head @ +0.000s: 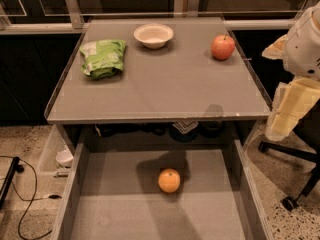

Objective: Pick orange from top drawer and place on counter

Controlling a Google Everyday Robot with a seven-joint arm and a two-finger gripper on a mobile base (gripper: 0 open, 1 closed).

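The orange (169, 180) lies on the flat grey floor of the open top drawer (125, 204), near its middle and a little toward the back. The counter (165, 89) is the grey tabletop above the drawer. My gripper (291, 110), a cream-coloured part hanging from the white arm, is at the right edge of the view. It is beside the counter's front right corner, well above and to the right of the orange, and holds nothing that I can see.
On the counter are a green bag (103, 57) at the back left, a white bowl (153, 35) at the back middle and a red apple (222, 46) at the back right. An office chair base (292, 184) stands on the floor at the right. Cables (25, 194) lie on the floor at the left.
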